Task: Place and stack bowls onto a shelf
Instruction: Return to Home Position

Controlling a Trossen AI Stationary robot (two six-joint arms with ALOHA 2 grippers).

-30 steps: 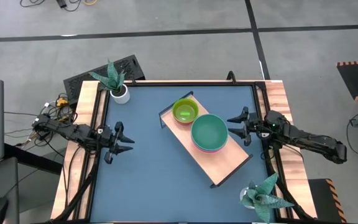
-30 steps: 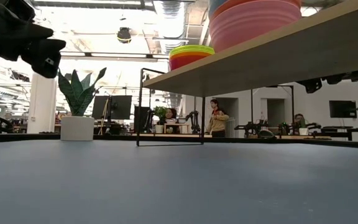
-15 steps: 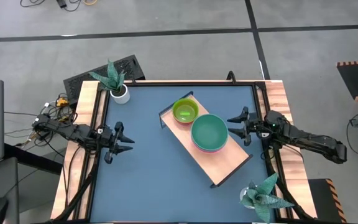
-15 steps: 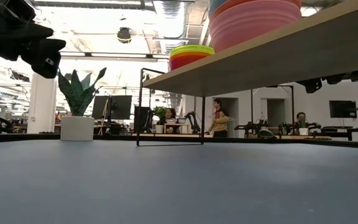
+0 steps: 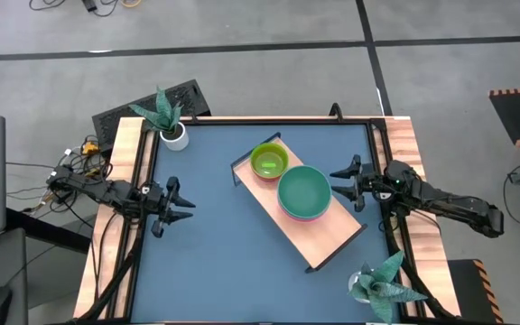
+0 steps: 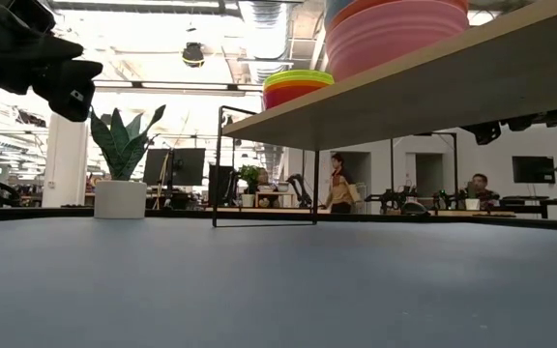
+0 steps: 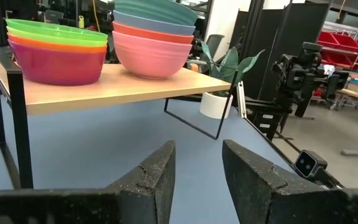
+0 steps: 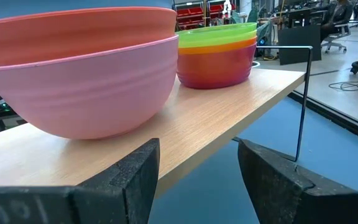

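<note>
The shelf, a light wood board on a thin black frame, stands slantwise on the blue table. Two stacks of bowls rest on it: a small stack topped yellow-green, over orange and red, and a larger stack topped teal, with a pink bowl at the bottom. My left gripper hovers open by the table's left edge, clear of everything. My right gripper hangs open just right of the large stack, its fingers apart in the right wrist view.
A white pot with a spiky plant stands at the far left corner, another plant at the near right corner. Wooden rails line both table sides. The shelf's near end is bare wood. People sit in the room beyond the table.
</note>
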